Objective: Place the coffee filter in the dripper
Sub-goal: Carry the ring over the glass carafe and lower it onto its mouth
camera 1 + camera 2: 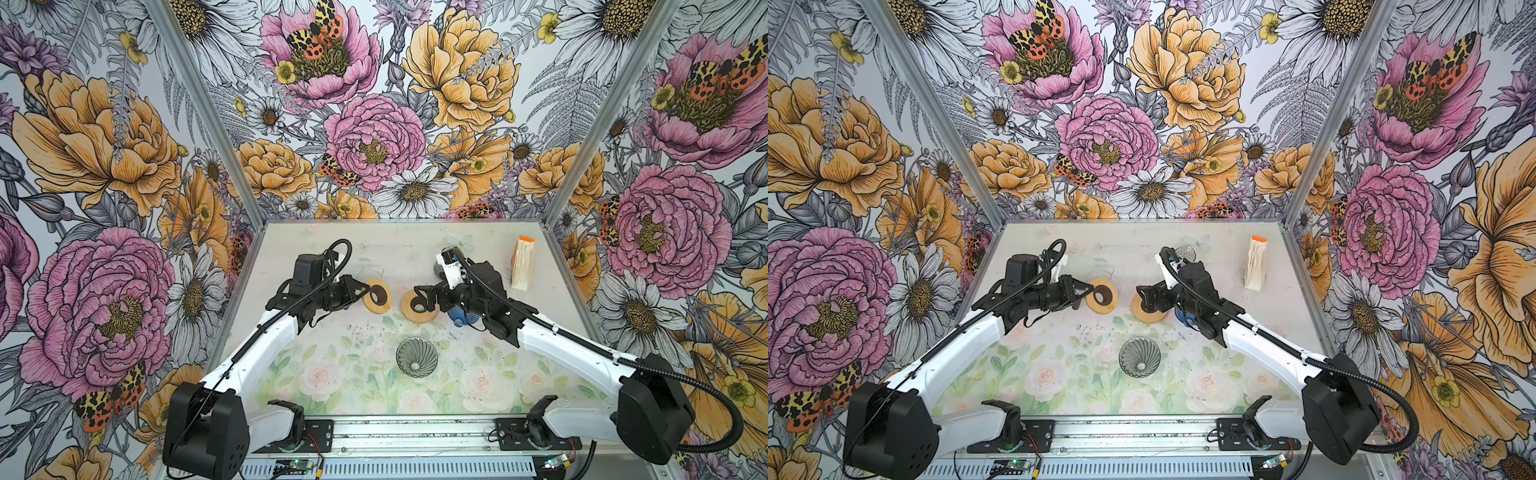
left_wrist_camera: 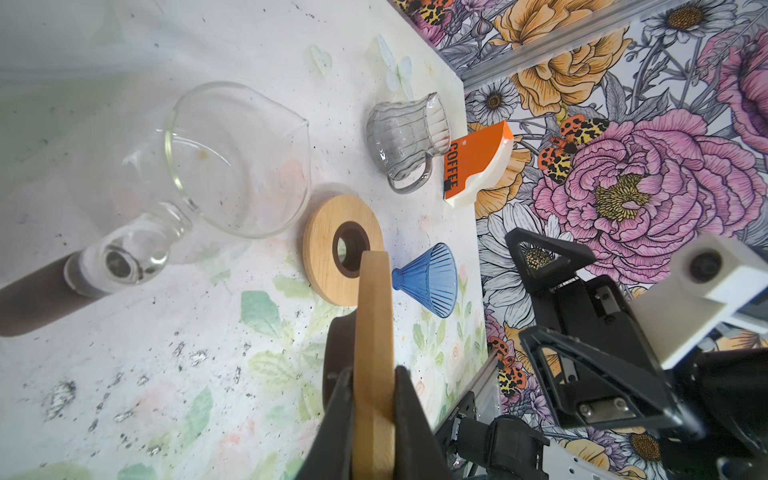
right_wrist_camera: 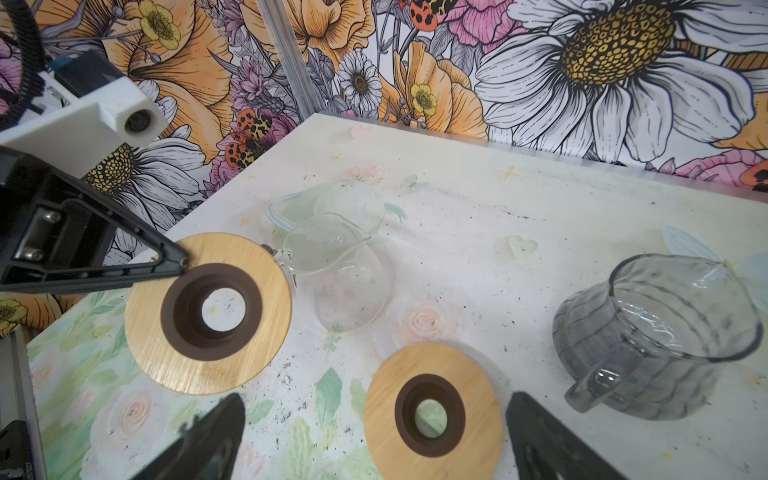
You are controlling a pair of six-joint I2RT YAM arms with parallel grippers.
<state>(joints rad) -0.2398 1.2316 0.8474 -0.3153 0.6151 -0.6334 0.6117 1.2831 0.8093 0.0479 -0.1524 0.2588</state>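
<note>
Our right tool hung with its jaws spread wide and nothing between them. The pack of coffee filters stood well apart from it, farther back and out toward the side wall. The pack was upright on the counter with its orange top up, and we saw nothing touching it. Nearer the front than both tools, about midway between them, the grey ribbed dripper sat mouth up, its ribs bare down to the hole.

Directly below the right tool a wooden ring with a brown collar lay flat on the counter. In the right wrist view the tool's two fingers stood either side of this ring, apart from it. Just behind that tool, partly under its wrist, a blue dripper lay on its side.

Our left tool was clamped on the rim of a second wooden ring, holding it tilted on edge, near the flat ring but apart from it. We could not tell whether its lower edge touched the counter. Beyond the left tool a clear glass carafe stood upright. Beyond the right tool a grey glass jug stood upright.
</note>
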